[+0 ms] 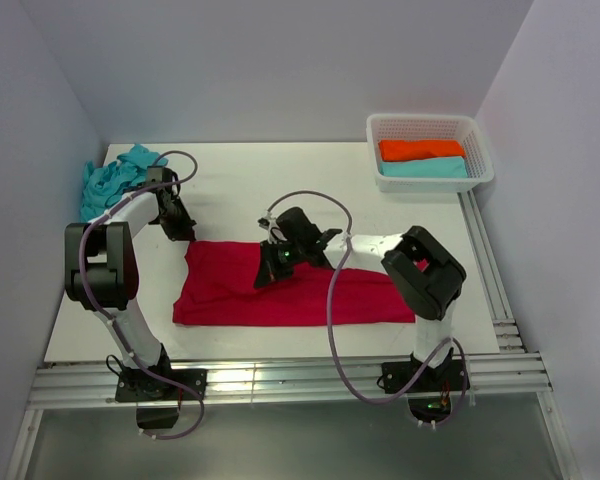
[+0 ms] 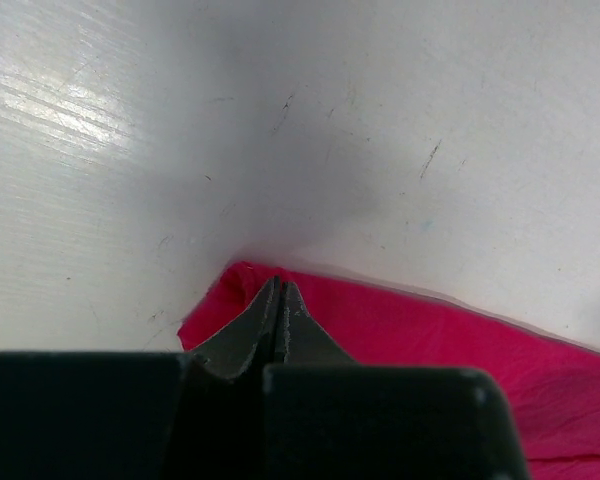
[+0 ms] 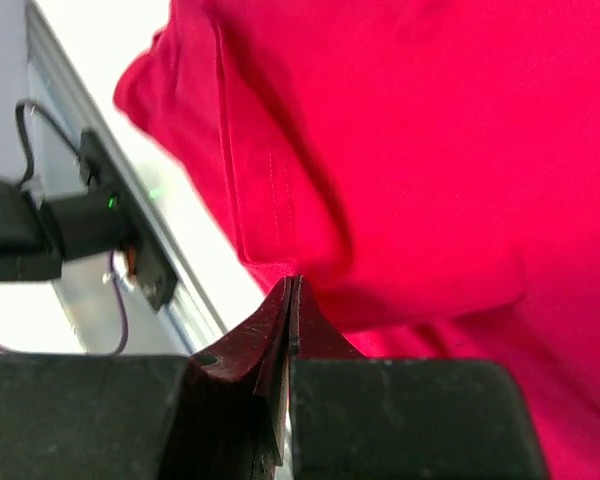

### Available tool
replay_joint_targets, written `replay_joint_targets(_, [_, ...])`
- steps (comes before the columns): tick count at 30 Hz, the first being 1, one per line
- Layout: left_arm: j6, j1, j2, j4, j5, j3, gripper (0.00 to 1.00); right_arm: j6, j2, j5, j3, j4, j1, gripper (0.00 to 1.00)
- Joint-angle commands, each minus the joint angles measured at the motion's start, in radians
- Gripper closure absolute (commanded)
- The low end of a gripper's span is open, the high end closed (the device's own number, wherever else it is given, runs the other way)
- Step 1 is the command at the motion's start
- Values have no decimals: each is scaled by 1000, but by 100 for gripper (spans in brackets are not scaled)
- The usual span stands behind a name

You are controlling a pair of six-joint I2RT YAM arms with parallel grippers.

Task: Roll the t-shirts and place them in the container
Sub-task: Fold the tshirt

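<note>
A crimson-red t-shirt [image 1: 300, 295] lies folded into a long strip across the near middle of the table. My left gripper [image 1: 183, 234] is shut at its far left corner. In the left wrist view the closed tips [image 2: 280, 285] pinch the slightly raised corner of the red fabric [image 2: 430, 330]. My right gripper [image 1: 268, 268] is shut near the middle of the shirt. In the right wrist view its tips [image 3: 293, 283] close on a fold of the red cloth [image 3: 430, 150]. A crumpled turquoise t-shirt [image 1: 115, 178] lies at the back left.
A white perforated basket [image 1: 420, 121] at the back right holds a rolled orange t-shirt [image 1: 420, 149] and a rolled turquoise one [image 1: 425, 169]. Metal rails [image 1: 280, 380] run along the near and right table edges. White walls enclose the table.
</note>
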Motion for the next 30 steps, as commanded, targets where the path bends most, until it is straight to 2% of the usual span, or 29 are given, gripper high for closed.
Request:
replay_joint_targets(1, [13,-1,-27,-4,-14,16,100,7,-72,-54,-48,78,20,99])
replay_joint_targets(10, [10,-1,-22,2,-15,13,100,27,-160,-37,-182,99,34,96])
replay_joint_targets(12, [10,-1,-21,2,-17,13,100,19,-167,-19,-193,82,34,88])
replay_joint_targets(13, [11,-1,-19,2,-18,14,100,16,-170,-13,-205,76,35,78])
replay_joint_targets(15, [11,-1,-19,2,-18,14,100,7,-186,4,-214,64,35,63])
replay_joint_targets(19, [16,-1,-13,-1,-26,19,100,-7,-206,20,-230,45,34,53])
replay_joint_targets(26, [25,-1,8,-10,-37,54,100,-31,-212,72,-135,-44,3,54])
replay_joint_targets(30, [39,-1,36,-11,-52,94,100,-62,-201,156,-21,-174,-31,55])
